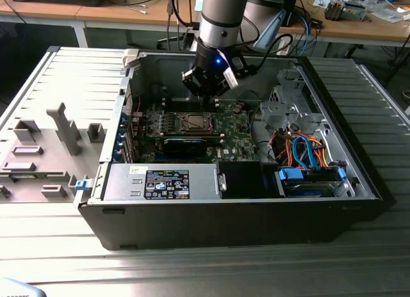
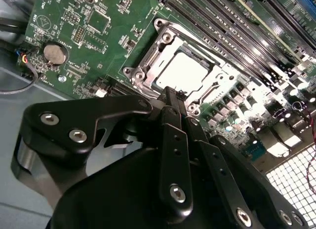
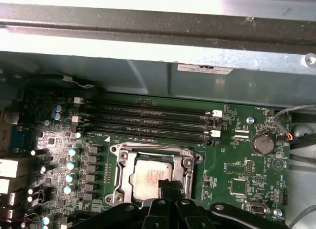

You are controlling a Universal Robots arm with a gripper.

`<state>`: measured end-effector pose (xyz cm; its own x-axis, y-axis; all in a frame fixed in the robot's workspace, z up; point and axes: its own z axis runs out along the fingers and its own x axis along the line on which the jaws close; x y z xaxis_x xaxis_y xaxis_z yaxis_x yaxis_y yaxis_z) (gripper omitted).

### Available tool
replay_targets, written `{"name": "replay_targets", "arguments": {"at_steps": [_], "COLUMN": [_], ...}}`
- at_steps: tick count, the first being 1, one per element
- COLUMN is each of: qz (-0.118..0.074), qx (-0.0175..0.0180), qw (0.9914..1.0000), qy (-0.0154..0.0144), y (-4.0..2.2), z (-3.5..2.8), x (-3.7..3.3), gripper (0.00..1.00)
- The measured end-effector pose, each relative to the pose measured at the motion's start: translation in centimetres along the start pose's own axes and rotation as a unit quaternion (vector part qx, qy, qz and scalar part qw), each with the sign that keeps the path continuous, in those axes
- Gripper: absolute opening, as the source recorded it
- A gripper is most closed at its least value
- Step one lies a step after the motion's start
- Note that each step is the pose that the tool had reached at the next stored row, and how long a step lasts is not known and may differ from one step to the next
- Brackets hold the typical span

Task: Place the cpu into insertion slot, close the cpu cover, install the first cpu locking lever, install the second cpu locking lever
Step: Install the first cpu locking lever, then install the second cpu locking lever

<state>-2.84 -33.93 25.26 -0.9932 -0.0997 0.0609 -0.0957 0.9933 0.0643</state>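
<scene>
The cpu point(image 2: 183, 71) lies flat in the insertion slot point(image 3: 114, 150) on the green board, its silvery top showing through the window of the cpu cover point(image 3: 123, 177). The cover lies down over the chip. My gripper point(image 2: 170, 94) hovers just above the socket's edge, its black fingers point(image 2: 174, 140) drawn together with nothing between them. In the exterior view the gripper point(image 1: 208, 92) hangs inside the open computer case, a little above and behind the socket point(image 1: 192, 122). Whether the locking levers are latched I cannot tell.
Long memory slots point(image 3: 148, 121) run beside the socket, toward the case wall point(image 3: 148, 41). A coin battery point(image 3: 261, 143) sits on the board. A black graphics card point(image 1: 184, 145), the power supply point(image 1: 166, 182), a drive cage point(image 1: 288, 98) and orange and blue cables point(image 1: 307, 153) crowd the case.
</scene>
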Motion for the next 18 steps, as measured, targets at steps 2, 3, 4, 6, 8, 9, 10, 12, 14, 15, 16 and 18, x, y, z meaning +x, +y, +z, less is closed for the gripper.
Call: {"name": "replay_targets", "arguments": {"at_steps": [2,3,4,6,8,9,10,12,14,15,16,18], "qz": [0.0,0.0,0.0,0.0,0.0,0.0,0.0,0.0,0.0,0.0,-0.001,-0.001], "qx": [0.0001,0.0001,0.0001,0.0001,0.0002,0.0003,0.0003,0.0001,-0.0013,-0.0046,-0.0088,-0.0213], "qw": [1.0,1.0,1.0,1.0,1.0,1.0,1.0,1.0,1.0,0.99999,0.99996,0.99977], "qy": [0.0001,0.0001,0.0,0.0001,0.0001,0.0002,0.0002,0.0001,-0.0001,-0.0004,-0.0008,-0.002], "y": [0.0,0.0,0.0,0.0,0.0,-0.05,-0.14,-0.51,-1.15,-1.48,-1.77,-2.34], "z": [-0.02,-0.02,-0.02,-0.03,-0.03,-0.05,-0.06,-0.06,-0.1,-0.11,-0.12,-0.1], "x": [0.0,0.0,0.0,0.0,0.01,0.02,0.02,0.06,0.12,0.16,0.19,0.27], "gripper": [0.11,0.11,0.11,0.11,0.11,0.11,0.11,0.11,0.11,0.11,0.11,0.11]}}
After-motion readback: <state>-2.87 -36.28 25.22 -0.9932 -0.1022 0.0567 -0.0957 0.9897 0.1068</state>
